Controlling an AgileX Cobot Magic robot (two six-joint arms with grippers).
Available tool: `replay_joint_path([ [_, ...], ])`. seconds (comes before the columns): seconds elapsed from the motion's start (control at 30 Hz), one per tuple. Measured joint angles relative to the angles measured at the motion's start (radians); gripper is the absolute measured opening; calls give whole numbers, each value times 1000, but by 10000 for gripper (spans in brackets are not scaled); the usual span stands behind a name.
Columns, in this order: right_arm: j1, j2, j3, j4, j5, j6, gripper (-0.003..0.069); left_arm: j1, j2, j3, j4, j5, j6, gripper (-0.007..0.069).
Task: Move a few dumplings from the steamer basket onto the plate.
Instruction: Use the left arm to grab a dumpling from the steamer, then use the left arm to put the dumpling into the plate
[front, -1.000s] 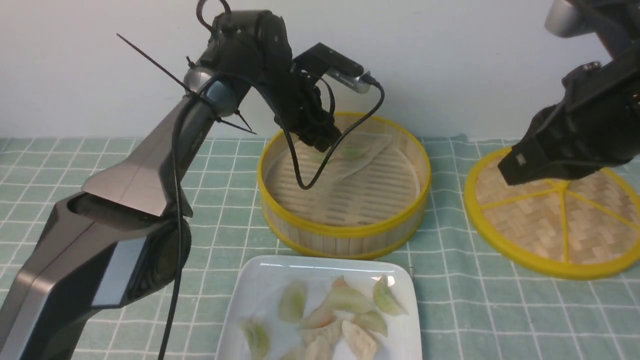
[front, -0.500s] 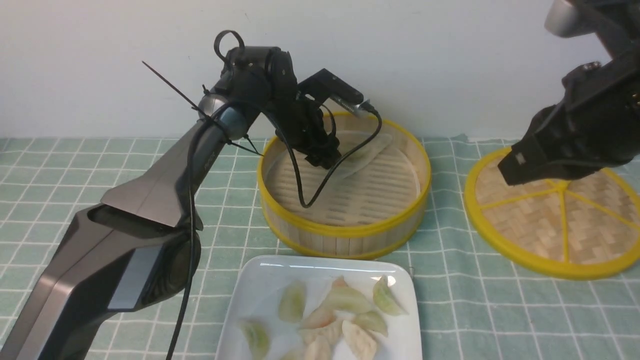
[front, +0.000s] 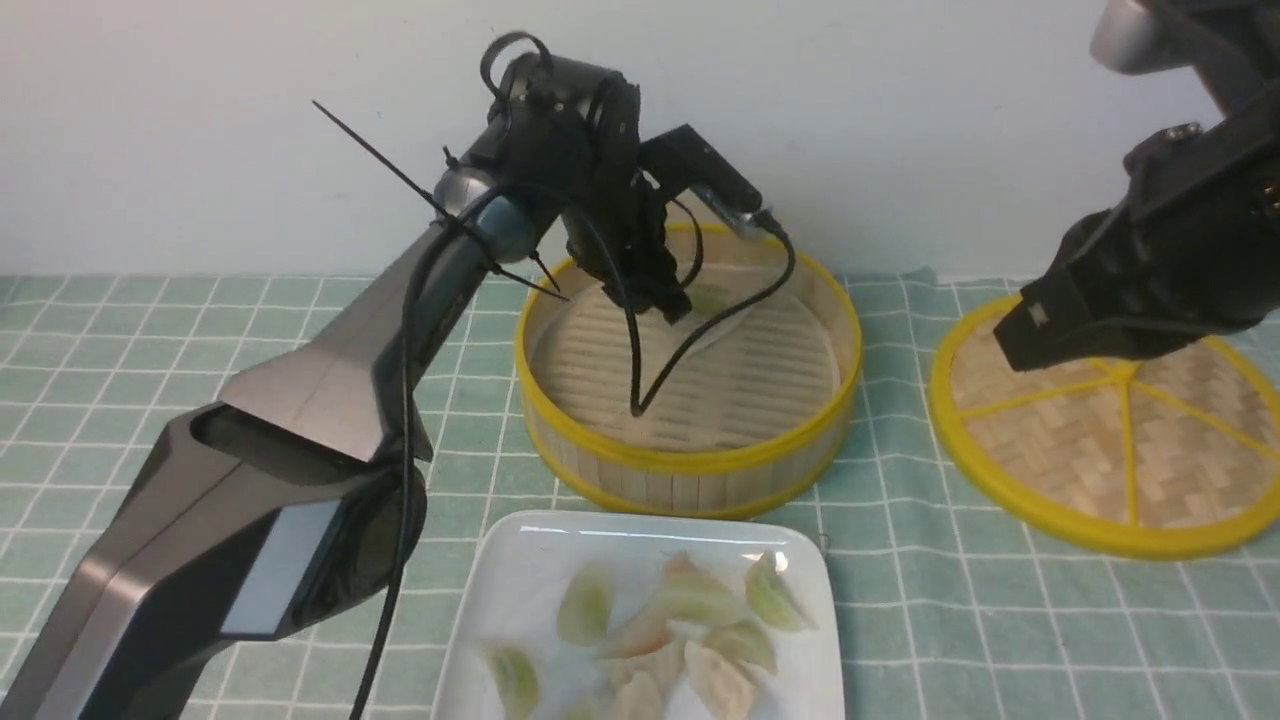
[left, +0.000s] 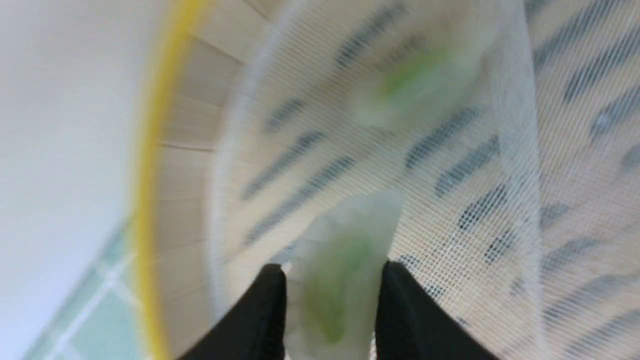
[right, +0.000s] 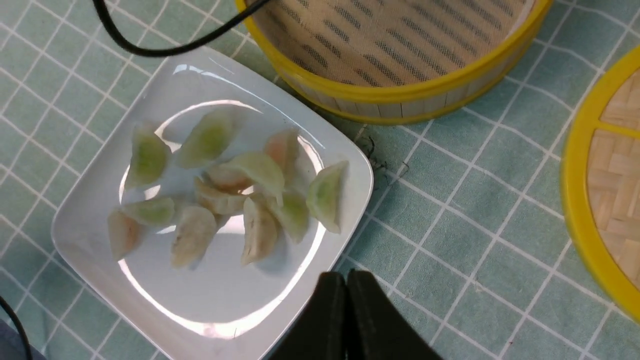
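Note:
The steamer basket (front: 690, 465) stands mid-table with its pale liner cloth (left: 500, 165) over the slats. My left gripper (front: 672, 305) reaches down into its far side. In the left wrist view the left gripper (left: 332, 272) is shut on a pale green dumpling (left: 345, 260), one black finger on each side, just over the cloth. A second green dumpling (left: 415, 85) lies blurred farther off on the cloth. The white plate (front: 520, 560) at the front holds several dumplings (right: 250, 175). My right gripper (right: 346, 274) hangs shut and empty to the right of the plate.
A flat woven disc with yellow spokes (front: 1100, 450) lies to the right, partly under my right arm (front: 1150, 270). The left arm's black cable (front: 640, 400) loops down into the basket. A green checked cloth (front: 900, 600) covers the table, and a white wall stands behind.
My left gripper stayed in the basket, and its jaws closed around a green dumpling. The right arm has not moved.

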Motion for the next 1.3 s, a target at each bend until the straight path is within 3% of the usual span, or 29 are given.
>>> replay_joint_path([
  [0.17,0,0,0,0,0,-4,-12,1,-174,4,-124,0,-107,206],
  [0.3,0,0,0,-5,0,-8,-12,-4,-289,91,-204,0,-123,206],
  [0.67,0,0,0,-6,0,-51,-12,-91,-729,1002,-192,-2,-193,206],
  [0.8,0,0,0,-6,0,-60,-12,-134,-771,1221,-191,-6,-194,206],
  [1.13,0,0,0,-4,0,-61,-12,-175,-721,1342,-194,-30,-198,208],
  [1.27,0,0,0,-4,0,-61,-12,-175,-705,1343,-194,-33,-206,285],
  [1.3,0,0,0,-8,0,-61,-12,-175,-703,1343,-192,-34,-219,355],
])
